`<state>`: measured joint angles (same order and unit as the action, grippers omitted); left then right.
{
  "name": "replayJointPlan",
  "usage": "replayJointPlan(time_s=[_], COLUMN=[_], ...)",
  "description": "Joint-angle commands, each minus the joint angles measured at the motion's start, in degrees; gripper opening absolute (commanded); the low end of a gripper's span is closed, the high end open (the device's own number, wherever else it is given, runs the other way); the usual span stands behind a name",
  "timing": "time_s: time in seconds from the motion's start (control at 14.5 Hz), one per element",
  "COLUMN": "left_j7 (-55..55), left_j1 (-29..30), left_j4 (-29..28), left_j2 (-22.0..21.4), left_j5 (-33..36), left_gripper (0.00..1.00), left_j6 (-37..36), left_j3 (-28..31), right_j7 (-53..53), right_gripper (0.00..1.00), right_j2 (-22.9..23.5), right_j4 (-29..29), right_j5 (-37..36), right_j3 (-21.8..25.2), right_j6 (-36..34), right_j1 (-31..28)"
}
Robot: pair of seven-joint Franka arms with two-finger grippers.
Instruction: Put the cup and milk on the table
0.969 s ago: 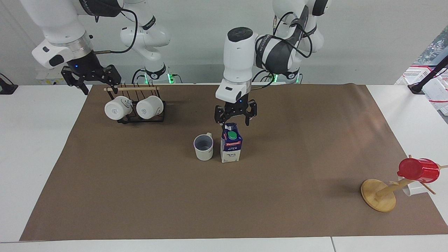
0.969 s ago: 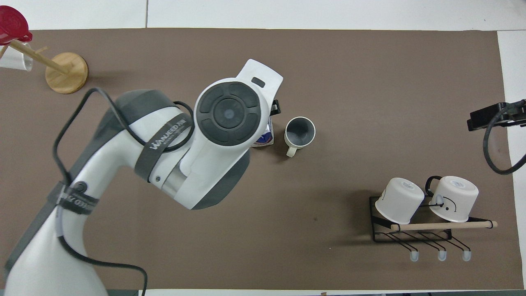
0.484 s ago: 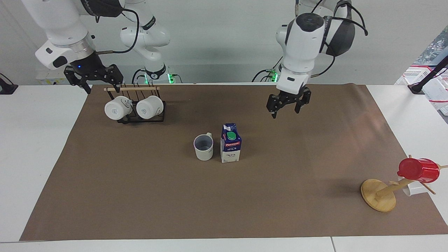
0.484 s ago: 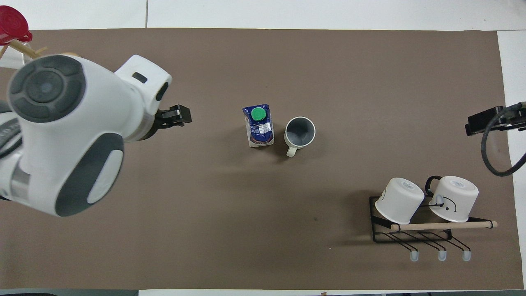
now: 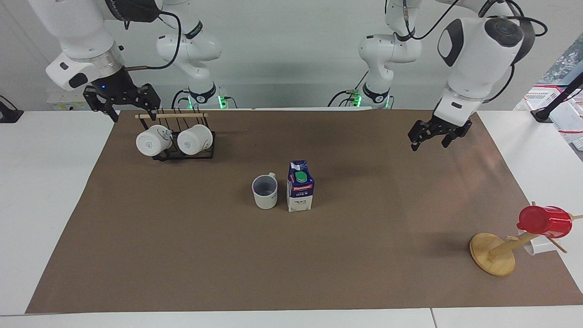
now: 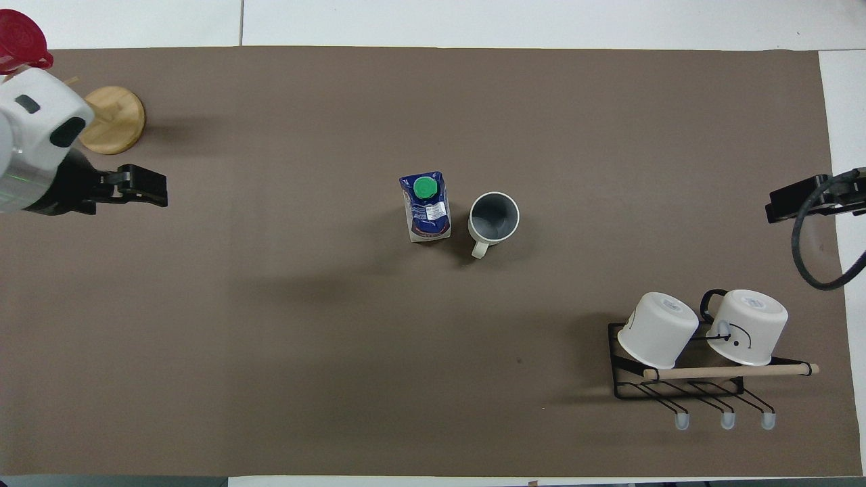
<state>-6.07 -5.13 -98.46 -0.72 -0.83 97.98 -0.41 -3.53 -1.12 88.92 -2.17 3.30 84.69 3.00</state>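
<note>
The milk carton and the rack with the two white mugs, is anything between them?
Only the cup, right beside the milk; from there to the rack it's bare brown paper, clearest in the overhead view.

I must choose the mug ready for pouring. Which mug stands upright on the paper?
The cup beside the milk, opening up; the two white mugs hang tipped on the rack.
</note>
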Motion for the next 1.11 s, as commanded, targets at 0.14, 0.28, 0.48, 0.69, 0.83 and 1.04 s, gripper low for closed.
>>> replayJointPlan(time_s=[0.14, 0.28, 0.48, 0.69, 0.83, 1.04], left_j7=[7.5, 7.9, 8.0, 8.4, 8.3, 7.9], left_j1=[5.2, 5.3, 6.2, 6.1, 5.8, 5.7], left_j4=[7.5, 10.1, 13.1, 10.4, 9.3, 9.3], left_j2=[0.3, 1.7, 3.3, 1.7, 1.4, 1.1], left_j5=[-1.7, -1.7, -1.6, -1.4, -1.4, -1.4], left_gripper=[1.00, 1.00, 1.00, 1.00, 1.00, 1.00], left_j6=[-8.9, -11.1, -14.9, -13.6, -13.6, -13.8], left_j3=[-0.2, -0.2, -0.2, -0.5, -0.4, -0.5], right_j7=[-0.2, -0.2, -0.2, 0.7, 0.7, 0.5], right_gripper=[1.00, 1.00, 1.00, 1.00, 1.00, 1.00], right_j2=[0.2, 0.2, 0.2, 0.2, 0.0, 0.0], right_j4=[-0.5, -0.5, -0.5, -0.3, 0.0, 0.0], right_j5=[0.0, 0.0, 0.0, 0.1, 0.1, 0.1], right_j3=[-0.3, -0.3, -0.3, -0.3, -0.3, -0.3], right_j6=[-0.7, -0.6, -0.6, -0.6, -0.6, -0.7], right_j1=[-0.3, -0.3, -0.3, -0.3, -0.3, -0.1])
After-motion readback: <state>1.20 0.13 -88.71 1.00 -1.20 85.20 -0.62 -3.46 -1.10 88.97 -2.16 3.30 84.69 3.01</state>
